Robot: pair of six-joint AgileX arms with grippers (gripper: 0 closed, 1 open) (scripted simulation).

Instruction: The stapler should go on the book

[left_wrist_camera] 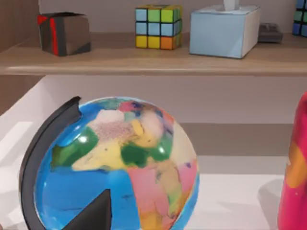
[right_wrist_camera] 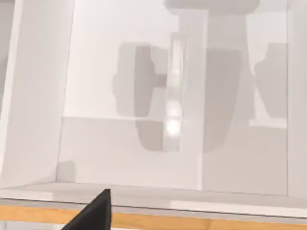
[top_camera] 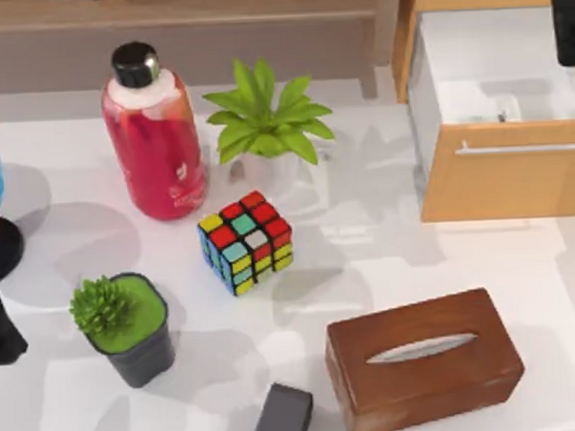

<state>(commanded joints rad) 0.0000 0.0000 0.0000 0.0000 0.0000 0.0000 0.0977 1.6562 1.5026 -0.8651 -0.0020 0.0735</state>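
Table (top_camera: 385, 259) is white and smooth, crossed by soft grey shadows. A wooden shelf (left_wrist_camera: 144, 60) runs along the pale back wall. At the table's right stands a wooden cabinet with one drawer (top_camera: 503, 120), pulled out, its inside white.

Taking the cube (top_camera: 246, 241) at the table's middle as the landmark:
- One red bottle (top_camera: 155, 135) with a black cap stands behind it to the left.
- Two plants: a leafy one (top_camera: 267, 121) in a white pot just behind the cube, and a small one (top_camera: 125, 328) in a dark pot in front of it to the left.
- One brown tissue box (top_camera: 423, 362) lies in front of it to the right.
- One globe (left_wrist_camera: 120, 167) on a black stand sits far left of it, at the table's edge.
- One dark slab (top_camera: 282, 416) lies in front of the cube, just beside the tissue box and cut off by the frame. I cannot tell whether it is the stapler.

On the shelf are a dark block (left_wrist_camera: 64, 32) with red stripes, a pale blue box (left_wrist_camera: 223, 31), one whole shelf cube (left_wrist_camera: 158, 26), and a second at the picture's edge.

The left gripper (left_wrist_camera: 93, 213) hangs close before the globe, far left of the cube. The right gripper (right_wrist_camera: 96, 211) is over the open drawer, far right and behind. For either, I cannot tell whether it is wide or narrow.
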